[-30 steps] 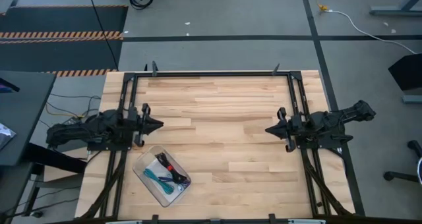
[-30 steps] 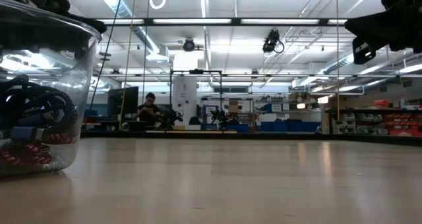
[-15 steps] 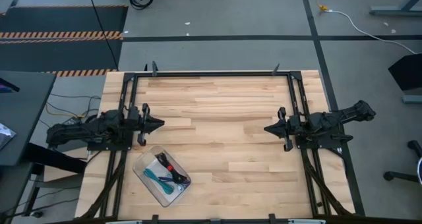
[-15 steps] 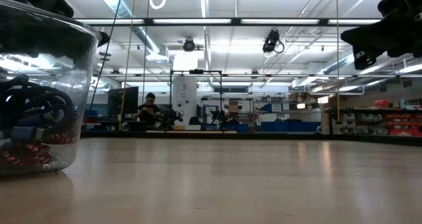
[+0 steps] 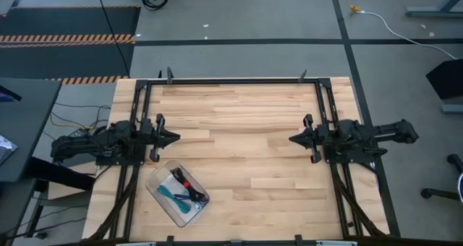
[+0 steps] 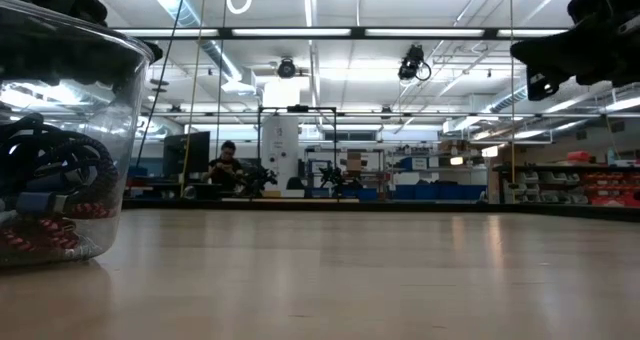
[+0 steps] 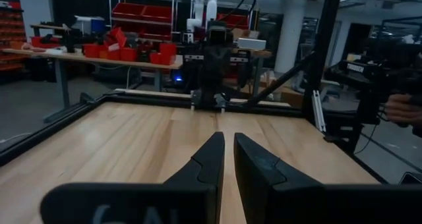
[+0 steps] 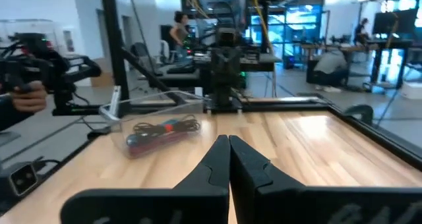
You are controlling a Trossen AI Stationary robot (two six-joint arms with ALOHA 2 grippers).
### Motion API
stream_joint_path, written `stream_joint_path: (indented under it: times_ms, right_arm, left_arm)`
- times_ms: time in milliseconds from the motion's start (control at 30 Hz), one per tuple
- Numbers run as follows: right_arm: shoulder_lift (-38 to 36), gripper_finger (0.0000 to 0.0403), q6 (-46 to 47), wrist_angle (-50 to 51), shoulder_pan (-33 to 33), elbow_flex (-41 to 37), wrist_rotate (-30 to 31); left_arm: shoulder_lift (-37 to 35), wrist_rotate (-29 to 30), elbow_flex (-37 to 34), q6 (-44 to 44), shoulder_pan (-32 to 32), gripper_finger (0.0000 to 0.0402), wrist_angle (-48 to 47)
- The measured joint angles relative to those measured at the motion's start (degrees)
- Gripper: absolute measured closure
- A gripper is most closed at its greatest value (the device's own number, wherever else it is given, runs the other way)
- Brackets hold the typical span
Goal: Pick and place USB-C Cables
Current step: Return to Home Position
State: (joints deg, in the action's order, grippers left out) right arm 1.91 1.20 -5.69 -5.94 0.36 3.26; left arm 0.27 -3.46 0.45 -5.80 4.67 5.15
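Note:
The USB-C cables (image 5: 181,191) lie as small bundles inside a clear plastic tray (image 5: 158,191) near the table's near-left edge; black with red and teal show from above. The low view shows the tray's wall (image 6: 110,100) close up with dark and red cables (image 6: 45,205) on its floor. The right wrist view sees the tray (image 8: 155,112) across the table. My left gripper (image 5: 176,138) hovers just beyond the tray's far side, fingers (image 7: 212,159) almost together, holding nothing. My right gripper (image 5: 291,140) hovers over the table's right half, shut and empty (image 8: 229,141).
Bare wooden table (image 5: 239,152) spans the space between the two grippers. A black frame rail (image 5: 231,81) runs along the far edge. A person's hand (image 7: 403,109) holds a device beyond the table, and another person (image 6: 228,162) sits far off in the room.
My right gripper has crept a little toward the table's left, and the rear of that arm has swung toward the near edge so the arm lies straighter. The tray and cables have stayed put.

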Motion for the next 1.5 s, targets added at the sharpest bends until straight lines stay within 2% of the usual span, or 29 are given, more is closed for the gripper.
stream_joint_path:
  times_ms: [133, 300, 567, 1500]
  right_arm:
    - [0.0, 0.04, 2.1, 2.8, 2.6, 0.0, -1.7]
    - [0.0, 0.0399, 3.1, 4.0, 3.8, 0.0, -0.5]
    - [0.0, 0.0391, 3.3, 4.1, 3.8, 0.0, 0.1]
    - [0.0, 0.0386, 3.7, 4.0, 3.8, 0.0, 0.0]
  left_arm:
    - [0.0, 0.1, 0.0, 0.0, 0.0, 0.0361, -1.0]
    - [0.0, 1.7, 0.0, 0.5, 0.0, 0.0361, -1.7]
    - [0.1, 2.1, 0.0, 3.8, 0.0, 0.0361, -2.9]
    - [0.1, 1.9, 0.0, 3.5, 0.0, 0.0361, -1.3]
